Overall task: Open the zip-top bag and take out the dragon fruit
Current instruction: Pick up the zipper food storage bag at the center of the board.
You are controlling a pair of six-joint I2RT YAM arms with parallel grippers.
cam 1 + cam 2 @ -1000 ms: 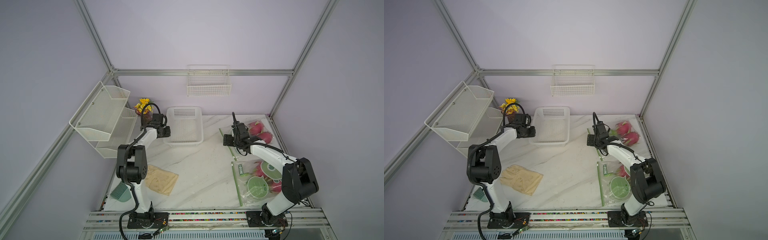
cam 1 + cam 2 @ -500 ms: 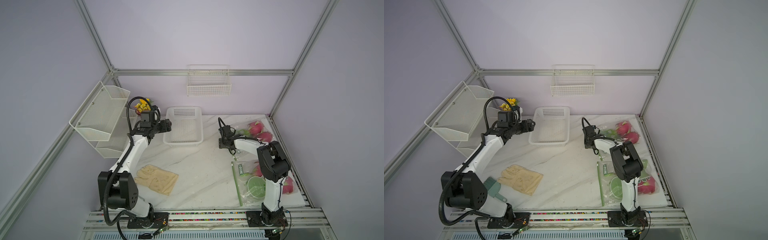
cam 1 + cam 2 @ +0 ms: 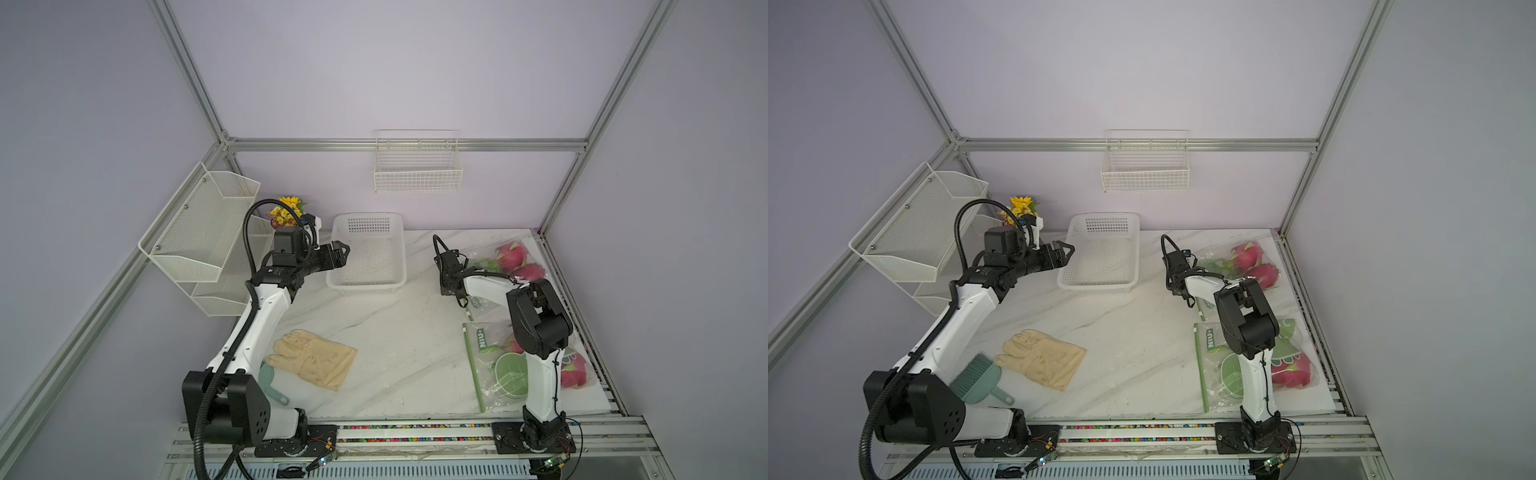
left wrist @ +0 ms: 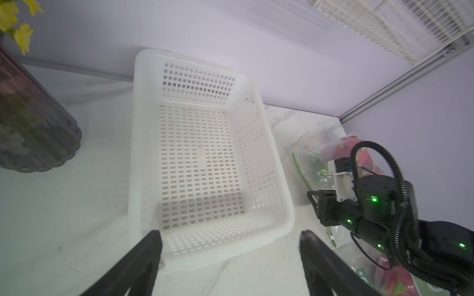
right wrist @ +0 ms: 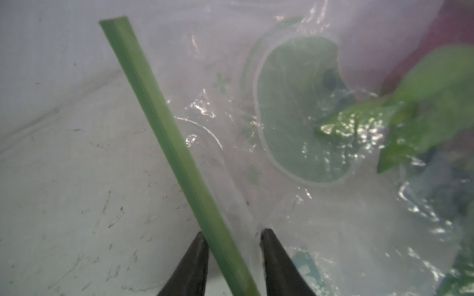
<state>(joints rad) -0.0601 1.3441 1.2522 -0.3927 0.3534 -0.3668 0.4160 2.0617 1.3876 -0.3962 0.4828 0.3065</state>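
Lavender walls and an aluminium frame enclose a white marble tabletop (image 3: pixel 395 332). On the left wall hangs a tiered mesh shelf (image 3: pixel 199 232), with a vase of yellow flowers (image 3: pixel 284 212) just beside it at the back. Toward the front lie a teal brush (image 3: pixel 976 376) and, beside it, a cream glove (image 3: pixel 311 359), flat on the marble.

The left gripper (image 3: pixel 343 249) hovers above the left rim of a white perforated basket (image 3: pixel 365 284). In the left wrist view its fingers (image 4: pixel 143 256) stand wide apart, holding nothing. A wire basket (image 3: pixel 417 174) hangs on the back wall.

Right of centre, the right gripper (image 5: pixel 232 234) is down at the left edge of the far zip-top bag (image 3: pixel 1206 254). Its fingertips straddle the bag's green zip strip (image 5: pixel 164 128). They stand close together, one tip against the strip and the other a small gap away. Whether they truly pinch it I cannot tell.

Inside this bag two dragon fruit (image 3: pixel 512 254) lie side by side near the far right corner. Their long axes run roughly left to right, with the green tips pointing left toward the gripper.

A second bag (image 3: pixel 488 388) lies nearer the front on the right, its green strip along its left edge running front to back. It holds two further fruits (image 3: pixel 1291 370), partly hidden by the right arm, so which way they point cannot be told.
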